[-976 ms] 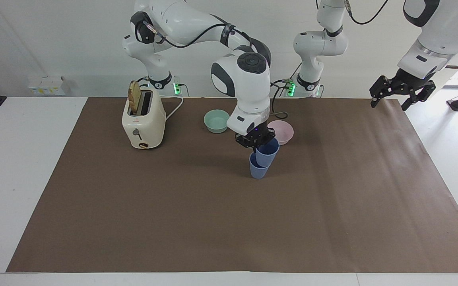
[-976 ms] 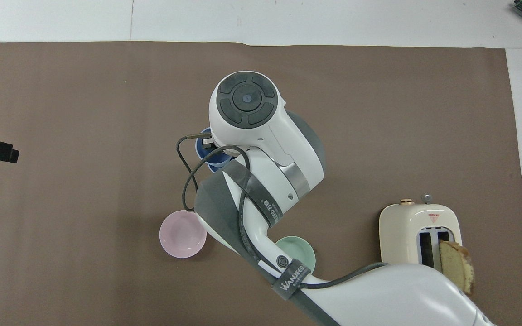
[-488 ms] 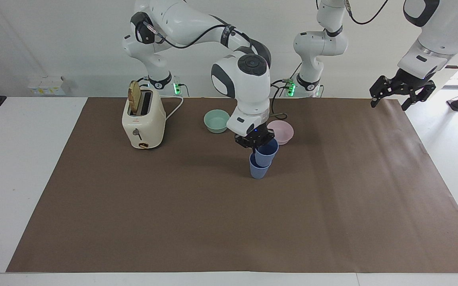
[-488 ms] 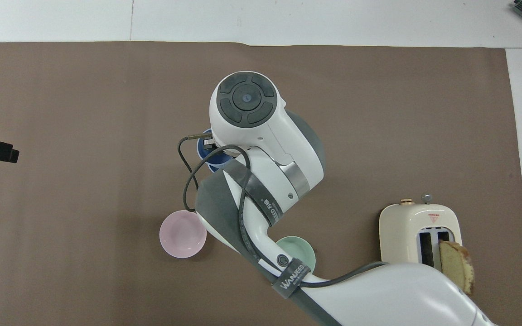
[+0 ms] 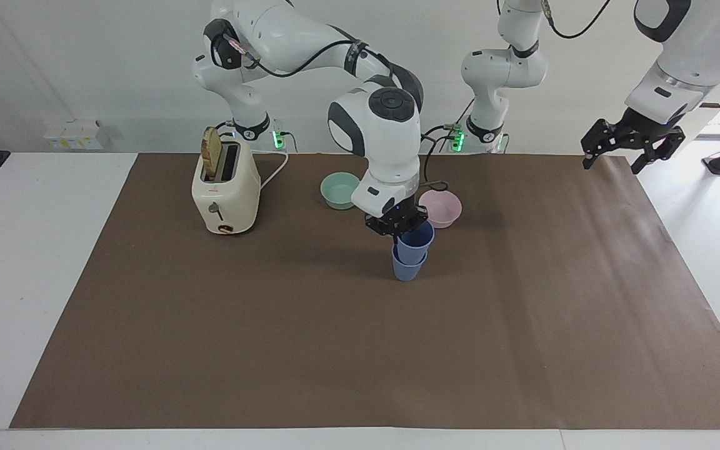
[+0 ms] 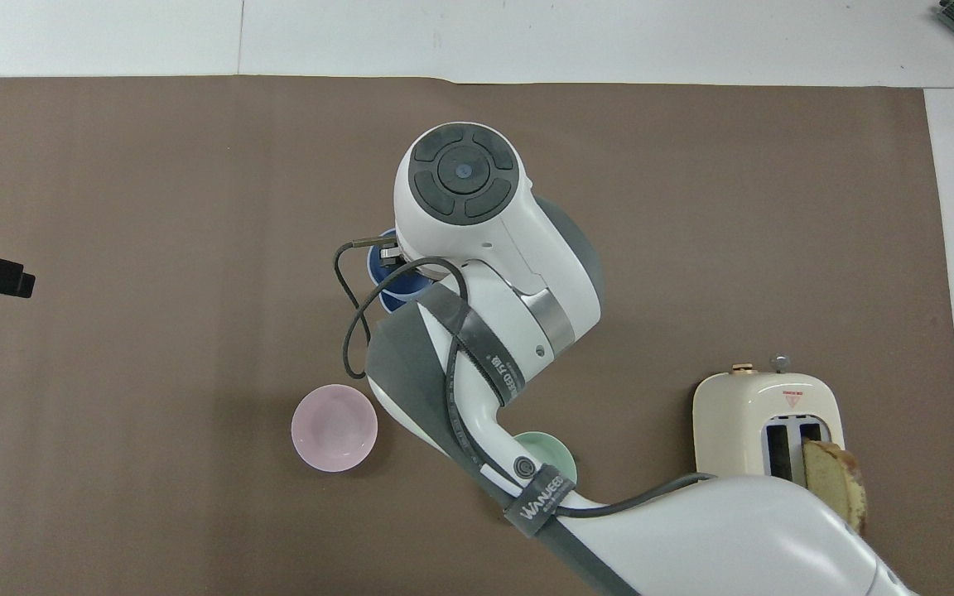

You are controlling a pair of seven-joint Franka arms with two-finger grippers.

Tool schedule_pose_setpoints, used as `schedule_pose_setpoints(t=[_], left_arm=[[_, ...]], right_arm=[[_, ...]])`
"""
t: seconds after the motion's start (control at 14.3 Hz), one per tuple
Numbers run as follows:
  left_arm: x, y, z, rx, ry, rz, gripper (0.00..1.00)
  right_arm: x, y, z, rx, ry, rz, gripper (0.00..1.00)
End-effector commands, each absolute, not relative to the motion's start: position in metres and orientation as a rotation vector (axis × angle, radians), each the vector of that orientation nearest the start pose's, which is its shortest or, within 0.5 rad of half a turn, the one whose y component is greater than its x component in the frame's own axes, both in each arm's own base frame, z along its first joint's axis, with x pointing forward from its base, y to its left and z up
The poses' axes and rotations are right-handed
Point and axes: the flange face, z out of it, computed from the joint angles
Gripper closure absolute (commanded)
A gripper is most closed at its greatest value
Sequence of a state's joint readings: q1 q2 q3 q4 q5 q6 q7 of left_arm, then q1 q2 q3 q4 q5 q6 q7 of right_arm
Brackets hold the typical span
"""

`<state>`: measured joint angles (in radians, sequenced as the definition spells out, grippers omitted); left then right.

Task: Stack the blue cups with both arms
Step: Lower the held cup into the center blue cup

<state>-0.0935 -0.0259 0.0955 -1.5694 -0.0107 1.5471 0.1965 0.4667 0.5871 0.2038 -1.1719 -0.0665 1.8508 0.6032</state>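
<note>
**Upper cup settling into the lower one**

Since a second ago, I am seeing the upper blue cup [image 5: 415, 240] sinking deeper and straightening inside the lower blue cup [image 5: 407, 270], while the right arm's wrist is swinging a little toward the toaster's end. The lower cup is standing upright on the brown mat [image 5: 272, 350] near the middle of the bench [image 5: 22, 281], farther from the robots than the two bowls. The upper cup is sitting nested in it, only slightly tilted, with its rim clear above the lower one's rim. In the overhead view only a sliver of the blue cups [image 6: 386, 281] is showing past the arm's housing.

The right tool [image 5: 397, 226] is gripping the upper cup at its rim, fingers clenched on the wall. The left tool [image 5: 632, 145] is waiting in the air over the mat's edge at the left arm's end, its fingers spread and holding nothing.

Nearer to the robots, the pink bowl [image 5: 441, 207] is sitting just beside the cups, and the mint-green bowl [image 5: 340, 189] is lying toward the right arm's end. The cream toaster [image 5: 225, 194] with a slice of bread [image 5: 211, 154] sticking up is standing well apart.
</note>
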Motion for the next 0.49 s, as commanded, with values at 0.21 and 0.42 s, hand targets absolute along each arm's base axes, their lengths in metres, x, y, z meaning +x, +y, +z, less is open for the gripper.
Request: schedule_pose_setpoints(t=[0.21, 0.42], left_arm=[[0.542, 0.003, 0.642, -3.132, 0.292, -0.005, 0.0], [0.542, 0.003, 0.642, -3.132, 0.292, -0.005, 0.0]], right_arm=[[0.599, 0.422, 0.432, -3.046, -0.046, -0.103, 1.0], [0.598, 0.423, 0.417, -3.055, -0.048, -0.076, 1.0]])
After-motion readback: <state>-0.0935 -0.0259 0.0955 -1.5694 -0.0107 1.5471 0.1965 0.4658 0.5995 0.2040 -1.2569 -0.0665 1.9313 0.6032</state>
